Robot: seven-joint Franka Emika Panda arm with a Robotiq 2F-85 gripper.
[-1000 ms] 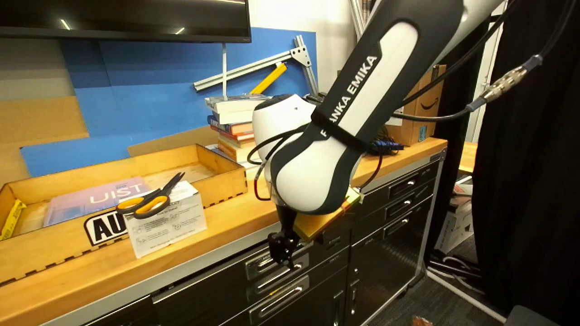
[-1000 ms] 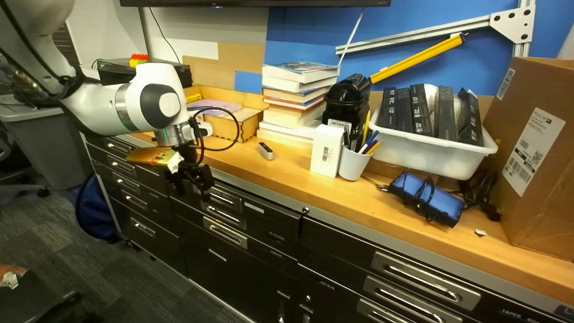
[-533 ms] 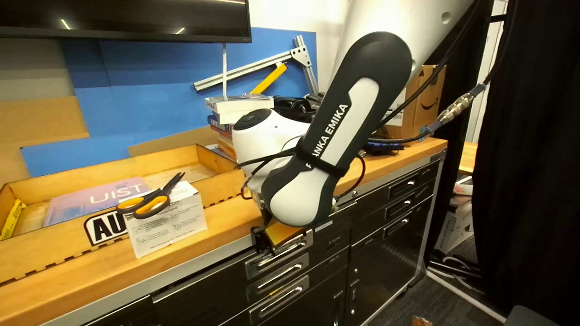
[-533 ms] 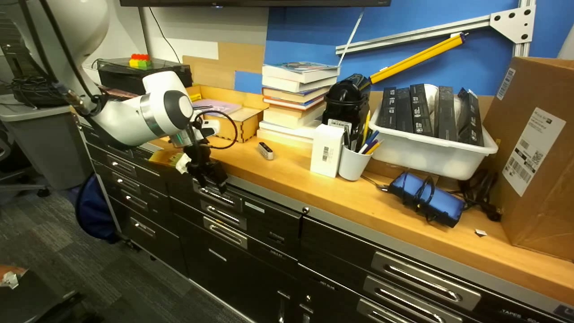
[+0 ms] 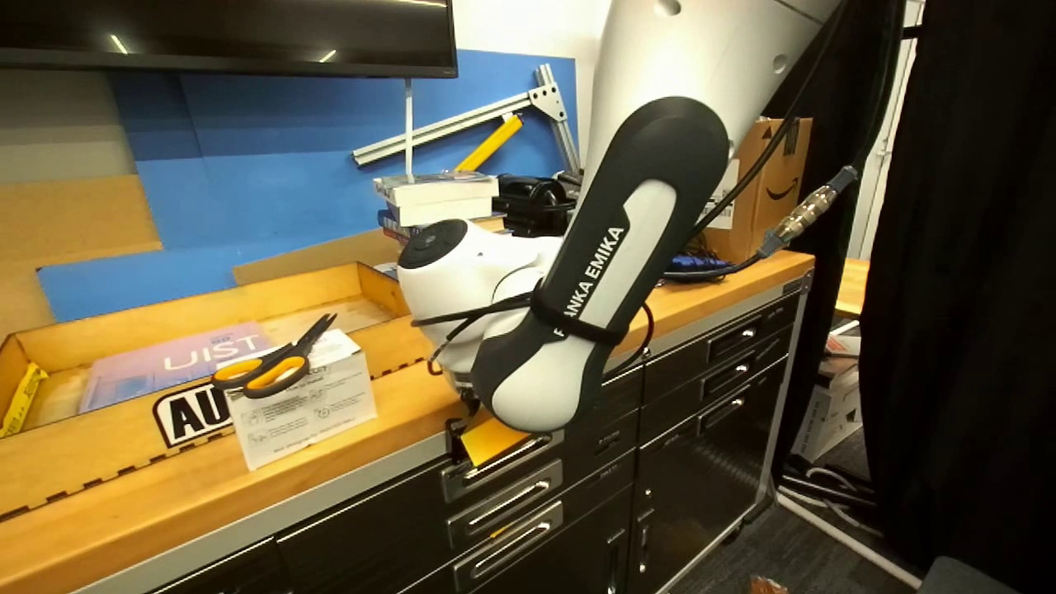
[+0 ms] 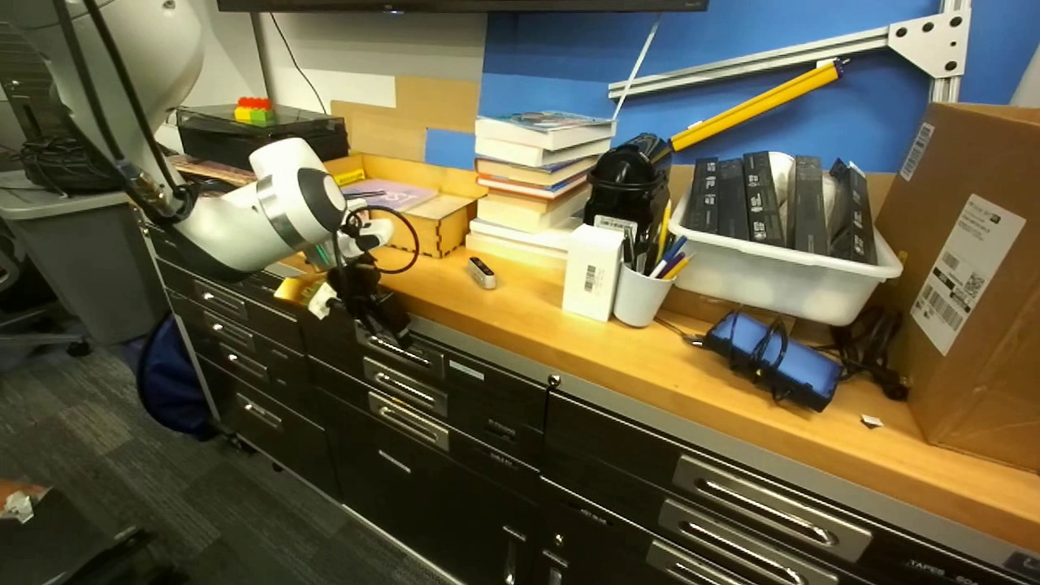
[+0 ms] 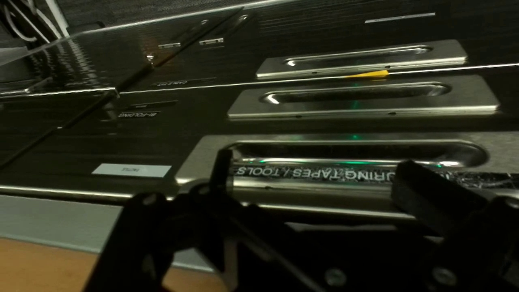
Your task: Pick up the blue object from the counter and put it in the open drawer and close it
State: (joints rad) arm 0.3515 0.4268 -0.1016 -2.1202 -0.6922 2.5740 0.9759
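The top black drawer (image 6: 508,394), under the wooden counter (image 6: 520,305), looks almost flush with the cabinet; I cannot tell if it is fully shut. It shows in an exterior view (image 5: 371,524) too, and in the wrist view its silver pull plate (image 7: 284,140) lies right before the fingers. My gripper (image 7: 314,176) is open with nothing between its fingers, which span part of the pull plate. In both exterior views the gripper (image 5: 459,445) is at the drawer front, just below the counter edge (image 6: 392,321). The small cyan-blue block is not visible; the drawer's inside is hidden.
A white box with scissors (image 5: 305,412) and a wooden tray (image 5: 408,330) stand on the counter. A book stack (image 6: 528,195), pen cup (image 6: 638,296), white tub (image 6: 764,280), blue cable-wrapped device (image 6: 772,353) and cardboard box (image 6: 967,284) stand further along.
My gripper has come in against the drawer front. Over the last half second the top drawer has slid slightly inward, toward the cabinet. The gripper stays open.
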